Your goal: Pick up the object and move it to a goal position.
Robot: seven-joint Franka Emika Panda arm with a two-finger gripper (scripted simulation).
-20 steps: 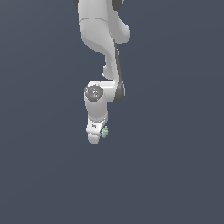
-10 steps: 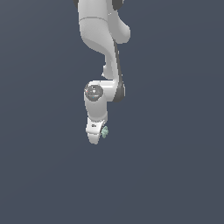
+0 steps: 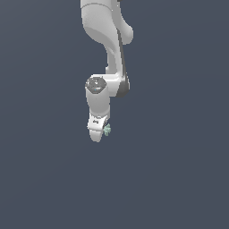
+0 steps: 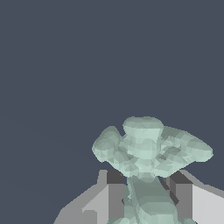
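The object (image 3: 107, 129) is a tiny pale mint-green lump with knobbly lobes, peeking out beside the tip of the white arm in the exterior view. My gripper (image 3: 98, 134) hangs below the wrist, pointing down, and is shut on it. In the wrist view the object (image 4: 148, 148) fills the middle, its stem pinched between the two grey fingers (image 4: 114, 192), with its lobes spreading out past the fingertips. The gripper (image 4: 146, 197) holds it off the flat dark surface.
A plain dark grey-blue surface (image 3: 179, 179) fills both views. The white arm (image 3: 107, 44) comes down from the top of the exterior view.
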